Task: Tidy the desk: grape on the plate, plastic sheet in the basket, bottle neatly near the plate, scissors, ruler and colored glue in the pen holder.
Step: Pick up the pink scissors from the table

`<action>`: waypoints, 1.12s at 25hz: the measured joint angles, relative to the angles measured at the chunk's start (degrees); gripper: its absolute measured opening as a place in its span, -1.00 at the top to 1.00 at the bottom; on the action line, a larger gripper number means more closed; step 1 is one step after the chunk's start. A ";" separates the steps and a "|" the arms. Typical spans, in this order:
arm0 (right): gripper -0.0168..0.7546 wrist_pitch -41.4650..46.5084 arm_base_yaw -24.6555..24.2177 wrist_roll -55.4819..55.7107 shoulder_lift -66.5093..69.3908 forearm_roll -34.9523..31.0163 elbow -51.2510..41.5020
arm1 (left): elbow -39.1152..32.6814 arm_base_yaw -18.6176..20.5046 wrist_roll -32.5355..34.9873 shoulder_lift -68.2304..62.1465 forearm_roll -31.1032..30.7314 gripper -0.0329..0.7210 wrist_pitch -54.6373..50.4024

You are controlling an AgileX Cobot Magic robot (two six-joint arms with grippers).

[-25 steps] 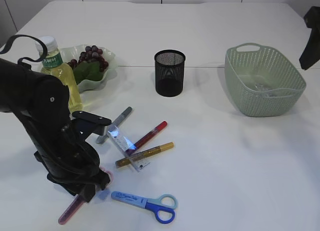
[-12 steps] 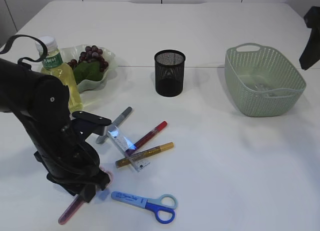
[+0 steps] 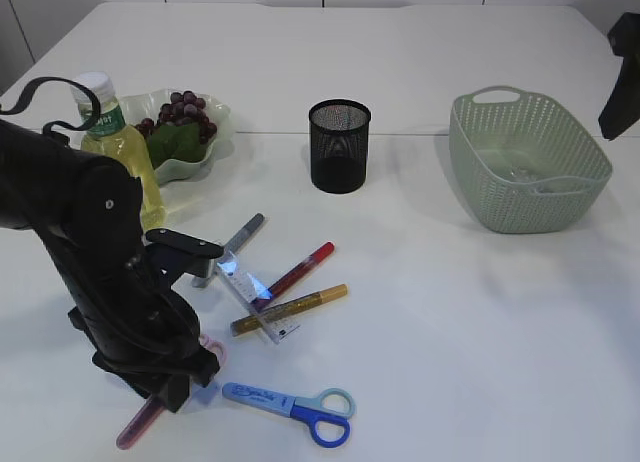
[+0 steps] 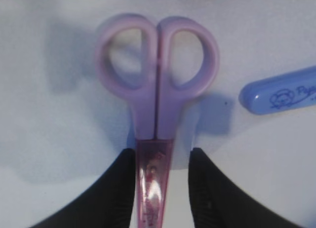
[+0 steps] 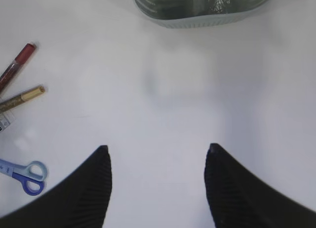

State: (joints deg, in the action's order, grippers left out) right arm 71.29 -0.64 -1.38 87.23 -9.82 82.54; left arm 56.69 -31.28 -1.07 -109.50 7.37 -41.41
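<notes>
The left gripper [image 4: 160, 176] has its two fingers [image 4: 123, 188] part open around the sheathed blade of the pink scissors [image 4: 157, 95], just below the handle loops, with the scissors lying at the near left of the table [image 3: 470, 322]. The right gripper [image 5: 157, 188] hangs spread and empty, high over the bare right side of the table.

Done, as far as can be judged: the grapes [image 3: 180, 112] sit on the plate [image 3: 205, 152] at the far left, the bottle [image 3: 115, 147] stands just beside it, and something clear, likely the plastic sheet, lies in the basket [image 3: 525, 162] at the far right. Left: the pink scissors, the blue scissors [image 3: 290, 407], the ruler [image 3: 250, 292] and the glue pens (silver [image 3: 235, 244], red [image 3: 300, 270], gold [image 3: 290, 309]), none yet in the pen holder [image 3: 340, 147].

The blue scissors' tip lies near the left gripper's right side, and the ruler and pens are crossed just beyond, so straight up looks like the clearest way out. The table between the pens and the holder is open, and the pink scissors lie close to the near edge
</notes>
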 joint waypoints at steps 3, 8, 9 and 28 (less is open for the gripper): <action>-0.26 0.00 0.00 0.00 0.00 0.00 0.00 | 0.00 0.00 0.00 0.00 0.00 0.20 -0.22; -0.26 0.00 0.00 0.00 0.00 0.00 0.00 | 0.00 0.00 0.00 0.00 0.00 0.20 -1.37; -0.26 0.00 0.00 0.00 0.00 0.00 0.00 | 0.00 0.00 0.00 0.00 0.00 0.20 -1.37; -0.26 0.00 0.00 0.00 0.02 0.00 0.00 | 0.00 0.00 0.00 -0.93 0.00 0.23 -1.64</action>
State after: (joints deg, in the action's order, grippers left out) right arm 71.29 -0.64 -1.38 87.25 -9.82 82.54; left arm 56.69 -31.28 -1.07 -110.42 7.37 -43.05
